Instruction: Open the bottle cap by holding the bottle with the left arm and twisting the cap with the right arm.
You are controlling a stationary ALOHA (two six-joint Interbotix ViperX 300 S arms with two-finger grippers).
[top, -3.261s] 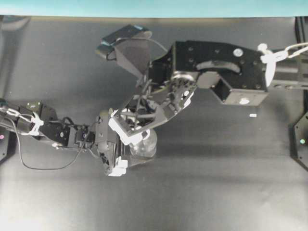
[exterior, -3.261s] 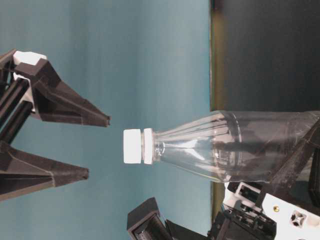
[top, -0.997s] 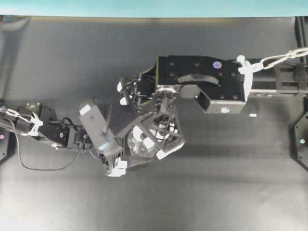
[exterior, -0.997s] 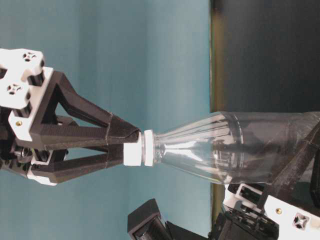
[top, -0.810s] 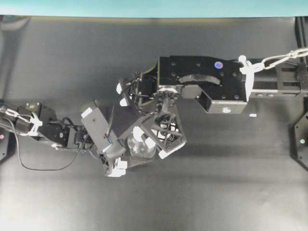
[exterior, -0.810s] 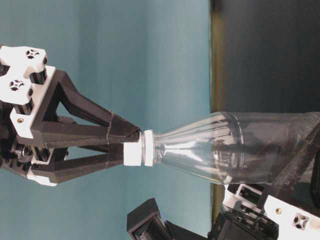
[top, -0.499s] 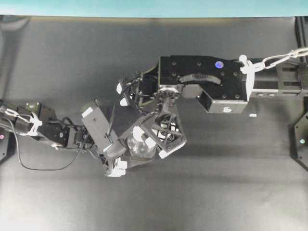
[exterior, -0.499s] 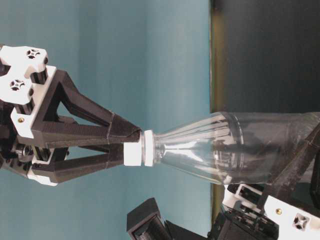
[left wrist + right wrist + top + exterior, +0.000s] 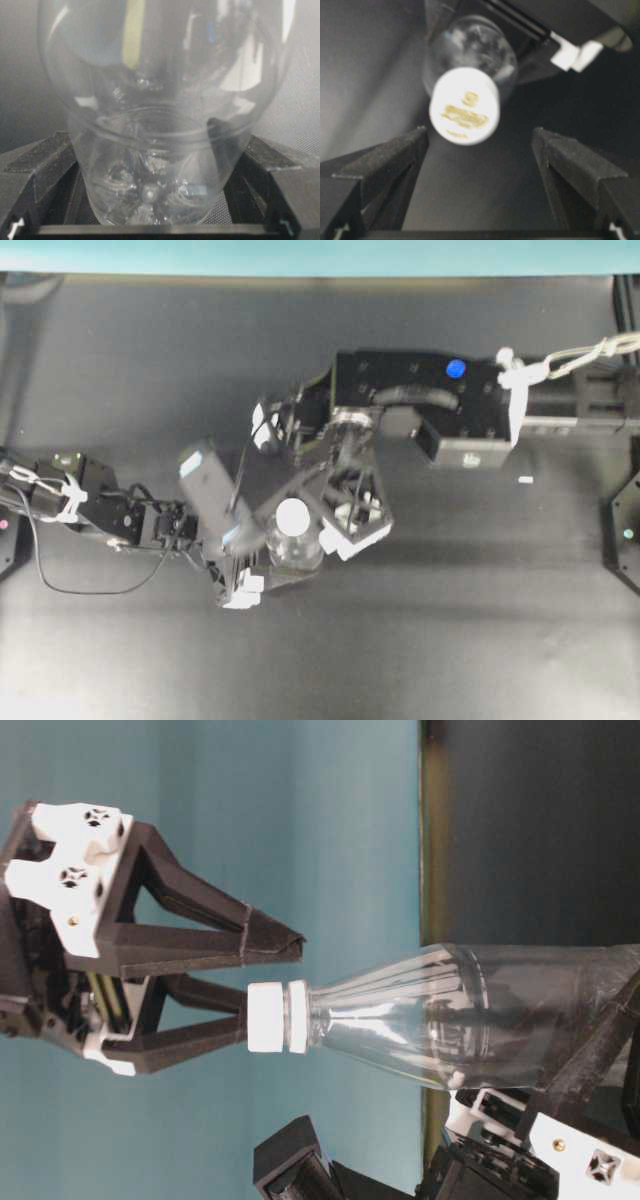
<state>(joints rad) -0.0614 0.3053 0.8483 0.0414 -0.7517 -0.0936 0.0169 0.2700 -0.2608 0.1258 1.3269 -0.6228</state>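
Dark table (image 9: 120, 360), bottle (image 9: 450, 1010) base (hidden by left hand (image 9: 150, 210)).

Seen from overhead, the bottle cap (image 9: 292, 515) is uncovered from straight above, with the right end effector (image 9: 300, 502) spread around it: one finger passes at its 12 o'clock, the other at its 3 o'clock. In the right wrist view a clear gap lies on each side of the cap (image 9: 464, 106), wider on the right. The bottle (image 9: 162, 125) body is walled in at 12 and 6 o'clock by the left end effector (image 9: 155, 200). The desk (image 9: 450, 640) from 4 to 5 o'clock of the bottle is bare; the right arm (image 9: 420, 405) blocks 1 o'clock.
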